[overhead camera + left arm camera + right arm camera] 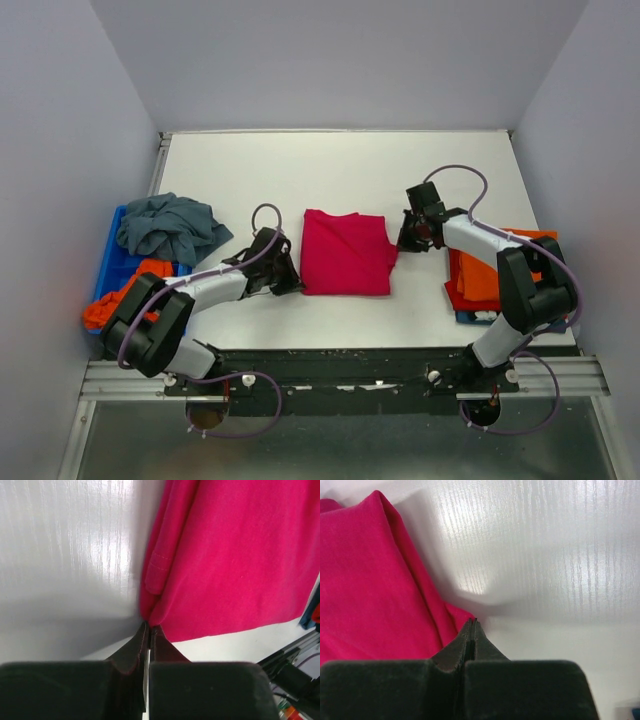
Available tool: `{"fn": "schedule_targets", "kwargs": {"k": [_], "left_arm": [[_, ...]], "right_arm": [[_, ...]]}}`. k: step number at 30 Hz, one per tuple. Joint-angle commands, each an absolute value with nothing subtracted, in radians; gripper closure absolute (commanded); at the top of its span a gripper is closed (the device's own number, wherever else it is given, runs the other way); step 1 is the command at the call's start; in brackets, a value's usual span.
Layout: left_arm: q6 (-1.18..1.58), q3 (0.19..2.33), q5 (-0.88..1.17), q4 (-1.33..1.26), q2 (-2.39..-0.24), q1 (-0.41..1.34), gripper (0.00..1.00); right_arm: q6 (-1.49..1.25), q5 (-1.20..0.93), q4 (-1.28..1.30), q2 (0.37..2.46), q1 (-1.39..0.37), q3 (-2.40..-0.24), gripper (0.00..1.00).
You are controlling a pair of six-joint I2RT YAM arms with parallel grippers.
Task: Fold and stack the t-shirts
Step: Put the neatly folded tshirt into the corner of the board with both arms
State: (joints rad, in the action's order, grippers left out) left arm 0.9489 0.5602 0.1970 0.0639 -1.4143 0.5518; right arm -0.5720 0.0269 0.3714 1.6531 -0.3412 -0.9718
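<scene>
A crimson-pink t-shirt point(345, 252) lies folded into a rectangle in the middle of the white table point(330, 165). My left gripper point(296, 282) is at its near left corner. In the left wrist view the gripper point(149, 626) is shut, with a fold of the pink shirt point(230, 560) pinched at its tips. My right gripper point(402, 243) is at the shirt's right edge. In the right wrist view the gripper point(472, 621) is shut, tips against the corner of the pink cloth point(370, 590). Whether any cloth is caught there I cannot tell.
A blue tray point(108, 262) at the left edge holds a crumpled grey-blue shirt point(170, 228) and an orange shirt point(120, 295). At the right edge, an orange shirt point(480, 272) lies on a red one point(458, 292), under my right arm. Walls enclose the table.
</scene>
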Motion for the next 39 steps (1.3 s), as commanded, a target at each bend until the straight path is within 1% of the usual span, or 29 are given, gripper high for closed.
{"fn": "schedule_targets", "kwargs": {"k": [1,6,12,14,16,18,19,20,21,22,23,24,25,27,28,29,31,33,37,38,39], "left_arm": [[0.979,0.529,0.175,0.044,-1.418,0.557,1.00],[0.991,0.502,0.121,0.110,-1.318,0.555,1.00],[1.011,0.457,0.118,0.106,-1.273,0.554,1.00],[1.011,0.453,0.129,0.103,-1.275,0.557,1.00],[1.009,0.448,0.127,0.107,-1.267,0.558,1.00],[1.009,0.437,0.126,0.106,-1.256,0.558,1.00],[1.003,0.436,0.130,0.103,-1.255,0.558,1.00],[0.993,0.436,0.152,0.094,-1.258,0.558,0.92],[0.982,0.440,0.175,0.091,-1.262,0.558,0.72],[0.973,0.452,0.175,0.109,-1.266,0.558,0.44],[0.962,0.466,0.169,0.124,-1.262,0.558,0.31],[0.947,0.482,0.158,0.139,-1.255,0.558,0.23],[0.931,0.501,0.137,0.161,-1.240,0.555,0.17],[0.904,0.543,0.111,0.178,-1.210,0.542,0.13],[0.884,0.566,0.109,0.181,-1.200,0.531,0.12],[0.858,0.592,0.100,0.189,-1.197,0.514,0.12],[0.813,0.632,0.092,0.161,-1.206,0.482,0.12],[0.779,0.664,0.092,0.121,-1.248,0.447,0.12],[0.726,0.739,0.100,0.055,-1.360,0.411,0.16],[0.716,0.752,0.103,0.034,-1.388,0.410,0.16],[0.709,0.764,0.109,0.016,-1.410,0.408,0.17]], "right_arm": [[-0.590,0.107,0.426,1.632,-0.344,-0.980,0.99],[-0.670,0.271,0.567,1.635,-0.336,-1.025,0.99],[-0.675,0.242,0.549,1.626,-0.325,-1.006,0.99],[-0.661,0.219,0.545,1.629,-0.324,-1.012,0.95],[-0.660,0.225,0.543,1.621,-0.311,-1.005,0.94],[-0.647,0.206,0.529,1.605,-0.287,-0.996,0.91],[-0.643,0.189,0.525,1.598,-0.279,-0.994,0.78],[-0.635,0.167,0.505,1.589,-0.276,-0.983,0.55],[-0.623,0.135,0.470,1.569,-0.276,-0.962,0.34],[-0.614,0.099,0.425,1.548,-0.276,-0.934,0.22],[-0.598,0.045,0.364,1.520,-0.276,-0.901,0.17],[-0.588,0.007,0.320,1.500,-0.276,-0.881,0.16],[-0.578,-0.036,0.292,1.488,-0.276,-0.870,0.16],[-0.558,-0.118,0.236,1.489,-0.276,-0.870,0.22],[-0.555,-0.159,0.215,1.500,-0.276,-0.876,0.26],[-0.554,-0.202,0.189,1.520,-0.276,-0.879,0.28],[-0.558,-0.247,0.152,1.552,-0.278,-0.884,0.28],[-0.564,-0.239,0.149,1.591,-0.279,-0.902,0.29],[-0.554,-0.207,0.189,1.666,-0.288,-0.940,0.33],[-0.551,-0.212,0.189,1.680,-0.293,-0.942,0.34],[-0.549,-0.215,0.186,1.696,-0.296,-0.943,0.38]]}}
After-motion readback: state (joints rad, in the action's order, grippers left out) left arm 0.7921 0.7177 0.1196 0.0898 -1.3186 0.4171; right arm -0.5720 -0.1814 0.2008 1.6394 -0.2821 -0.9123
